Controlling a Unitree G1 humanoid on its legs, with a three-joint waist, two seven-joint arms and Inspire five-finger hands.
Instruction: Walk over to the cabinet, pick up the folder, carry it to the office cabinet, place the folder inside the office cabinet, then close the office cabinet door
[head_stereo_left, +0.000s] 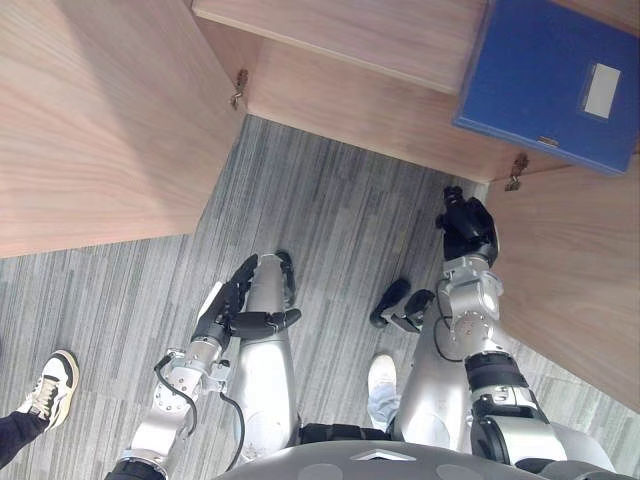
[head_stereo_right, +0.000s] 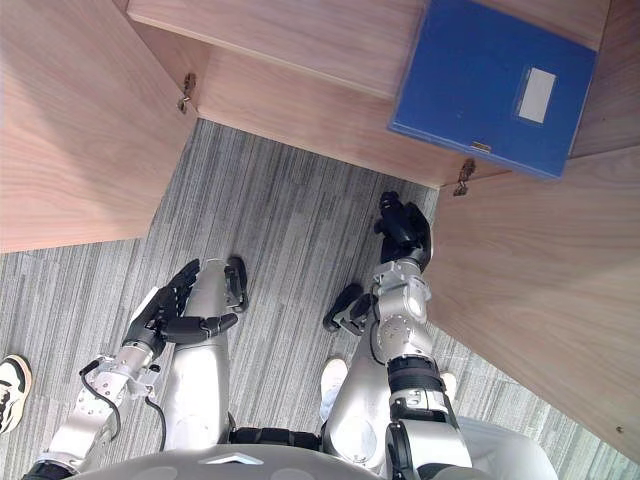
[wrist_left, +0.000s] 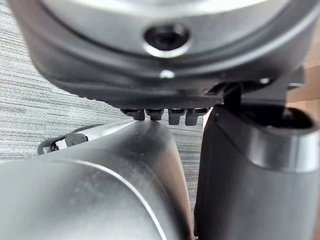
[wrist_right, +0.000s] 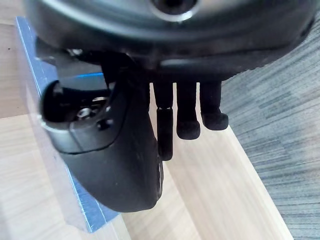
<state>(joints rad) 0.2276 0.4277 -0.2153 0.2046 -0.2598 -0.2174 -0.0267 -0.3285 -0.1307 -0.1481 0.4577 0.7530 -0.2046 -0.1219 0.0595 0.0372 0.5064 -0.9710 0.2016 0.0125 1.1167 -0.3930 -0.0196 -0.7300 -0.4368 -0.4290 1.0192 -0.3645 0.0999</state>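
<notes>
Your left hand (head_stereo_left: 235, 300) hangs low at the near left beside the open left door (head_stereo_left: 90, 120), fingers relaxed and straight, holding nothing. Your right hand (head_stereo_left: 467, 228) is raised further right, fingers (wrist_right: 188, 120) curled closed and empty, just short of the cabinet. The folder (head_stereo_left: 545, 80) lies flat on the shelf (head_stereo_left: 340, 40) at the far right, above the right door (head_stereo_left: 580, 280). Expect a stiff, boxy, fairly light thing with a smooth, probably slippery cover. Pinch its near edge, thumb under, fingers over.
</notes>
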